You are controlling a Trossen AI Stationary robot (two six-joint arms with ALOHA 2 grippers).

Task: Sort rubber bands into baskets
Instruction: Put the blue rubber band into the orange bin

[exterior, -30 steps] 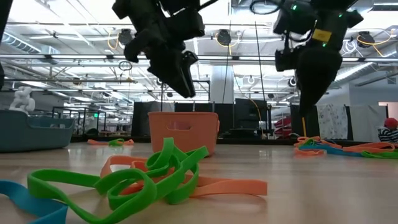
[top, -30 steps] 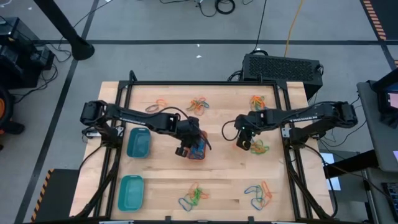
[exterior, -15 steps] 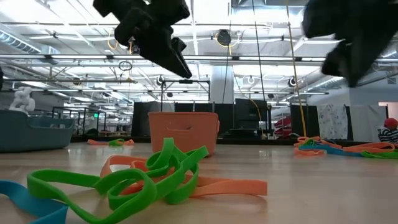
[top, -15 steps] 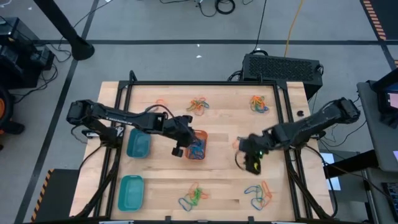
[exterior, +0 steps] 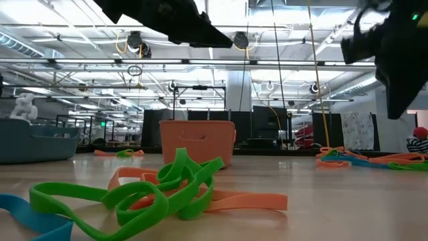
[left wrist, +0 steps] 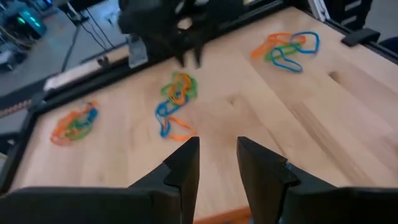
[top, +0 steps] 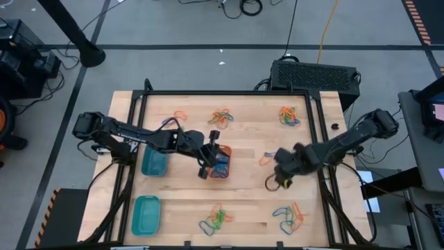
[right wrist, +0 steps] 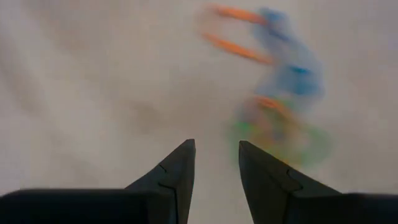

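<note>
At centre-left of the high view, the left gripper hangs beside the orange basket, fingers narrowly parted and empty. Right of centre, the right gripper hovers over the bench near a rubber-band tangle, fingers narrowly parted.

Right gripper has shifted above the right-hand rubber band pile. Left gripper shifted slightly beside the orange basket.
</note>
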